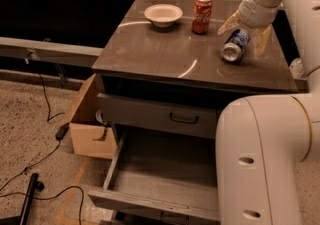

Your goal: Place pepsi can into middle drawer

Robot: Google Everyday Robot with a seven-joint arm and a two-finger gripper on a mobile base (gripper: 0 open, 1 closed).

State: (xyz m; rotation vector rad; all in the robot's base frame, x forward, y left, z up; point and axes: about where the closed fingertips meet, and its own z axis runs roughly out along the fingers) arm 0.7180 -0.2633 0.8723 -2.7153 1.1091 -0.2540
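— One small blue pepsi can [235,45] with silver ends, lying on its side toward the right of the dark brown cabinet top [160,54]. That's my read from the remote desk.
— And the gripper?
— My cream two-finger gripper [241,40] is down over it with its fingers spread, one on each side of the can. Whether they touch it, I can't quite tell from this angle.
— Neighbours?
— An upright red Coca-Cola can [201,14] stands near it, further back, then a round white bowl [163,15].
— The drawer?
— I see the wide grey middle drawer [165,169] pulled out below, under a closed grey drawer front [150,114] with a black loop handle. A brown cardboard box [92,131] sits on the floor beside it.
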